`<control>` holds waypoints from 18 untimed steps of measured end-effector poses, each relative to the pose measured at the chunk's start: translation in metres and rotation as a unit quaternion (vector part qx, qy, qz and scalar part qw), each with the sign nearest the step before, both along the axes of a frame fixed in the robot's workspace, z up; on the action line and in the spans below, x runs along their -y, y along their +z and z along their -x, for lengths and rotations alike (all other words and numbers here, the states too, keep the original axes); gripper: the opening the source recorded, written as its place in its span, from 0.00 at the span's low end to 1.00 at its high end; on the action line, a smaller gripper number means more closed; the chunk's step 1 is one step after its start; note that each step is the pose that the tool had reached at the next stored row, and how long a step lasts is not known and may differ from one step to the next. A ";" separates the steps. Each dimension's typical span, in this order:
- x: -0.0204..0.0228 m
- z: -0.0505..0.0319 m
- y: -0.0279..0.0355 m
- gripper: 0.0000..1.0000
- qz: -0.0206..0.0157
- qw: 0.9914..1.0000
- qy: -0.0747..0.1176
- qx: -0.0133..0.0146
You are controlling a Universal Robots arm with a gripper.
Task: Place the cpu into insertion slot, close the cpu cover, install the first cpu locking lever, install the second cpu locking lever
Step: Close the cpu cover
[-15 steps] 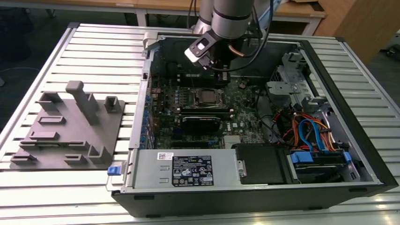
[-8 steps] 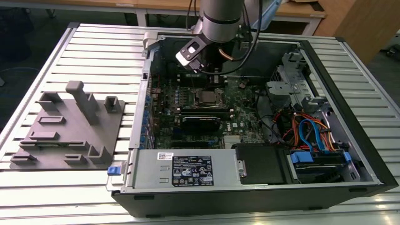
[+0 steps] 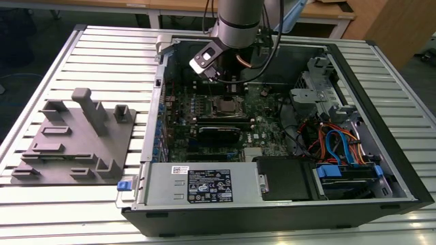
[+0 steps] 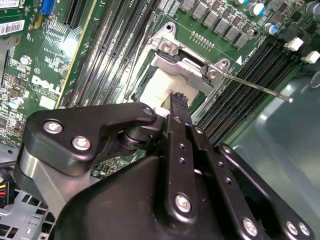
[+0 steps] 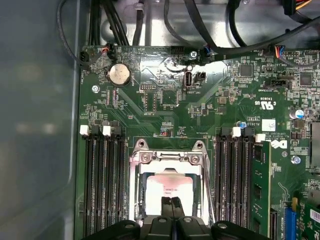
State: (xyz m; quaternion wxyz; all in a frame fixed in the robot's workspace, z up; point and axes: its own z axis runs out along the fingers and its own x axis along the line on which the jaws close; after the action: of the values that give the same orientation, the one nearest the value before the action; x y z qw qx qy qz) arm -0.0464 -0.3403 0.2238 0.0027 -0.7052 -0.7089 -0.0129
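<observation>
A slatted silver metal counter (image 3: 109, 46) is occupied by an open black computer case (image 3: 272, 219), with a green circuit board (image 5: 165, 110) inside. The black gripper (image 5: 172, 201) is held over the square silver-rimmed insertion slot (image 5: 144, 192), its fingers (image 5: 167, 210) pressed together with nothing between them. The flat pale-grey square cpu (image 5: 170, 182) is seated in the slot, framed by the thin silver metal cpu cover (image 5: 167, 159). One thin metal locking lever (image 4: 255, 87) is seen sticking out sideways.
</observation>
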 end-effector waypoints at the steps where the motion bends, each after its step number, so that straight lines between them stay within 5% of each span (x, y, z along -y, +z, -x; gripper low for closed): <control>1: 0.0000 0.0001 0.0000 0.10 0.000 1.000 0.000 0.000; 18: 0.0000 0.0159 -0.0114 0.10 -0.001 1.000 0.012 -0.001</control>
State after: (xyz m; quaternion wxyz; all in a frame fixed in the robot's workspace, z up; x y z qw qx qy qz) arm -0.0624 -0.3403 0.2124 0.0038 -0.6965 -0.7174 -0.0129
